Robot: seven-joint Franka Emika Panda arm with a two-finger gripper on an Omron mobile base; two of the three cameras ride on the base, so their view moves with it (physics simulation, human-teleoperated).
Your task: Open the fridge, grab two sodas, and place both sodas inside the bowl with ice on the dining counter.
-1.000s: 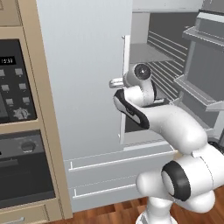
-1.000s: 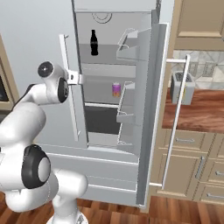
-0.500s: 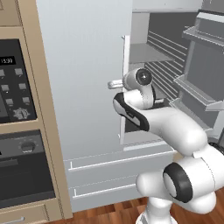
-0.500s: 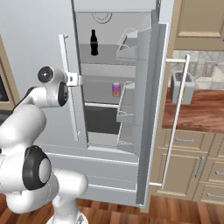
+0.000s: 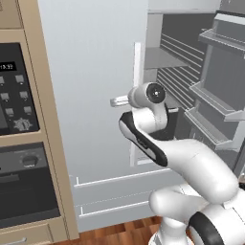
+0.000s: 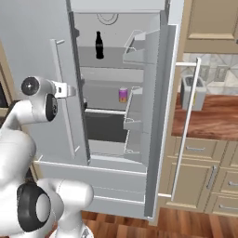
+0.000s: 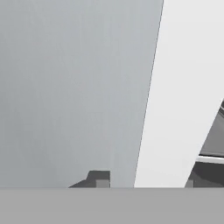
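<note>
The fridge (image 6: 116, 28) stands with its right door (image 6: 158, 116) swung open and its left door (image 5: 91, 95) slightly open. My gripper (image 7: 145, 179) is shut on the left door's pale vertical handle (image 7: 175, 87), a fingertip (image 7: 98, 178) on each side of the bar. In the right base view the hand (image 6: 67, 90) meets that handle (image 6: 59, 69) at mid height. Two sodas stand inside: a dark bottle (image 6: 98, 45) on the upper shelf and a purple can (image 6: 123, 95) on the shelf below. The bowl and the dining counter are out of view.
Black built-in ovens (image 5: 19, 143) in tan cabinetry flank the fridge on the left. The open right door carries shelf bins (image 5: 215, 95) and a long bar handle (image 6: 186, 130). Beyond it is a wood-topped wall counter (image 6: 209, 121) with a toaster (image 6: 191, 90) and drawers below.
The jaws have closed around the left door's handle. The arm has drawn back, pulling the left door slightly open, and the right door stands as before.
</note>
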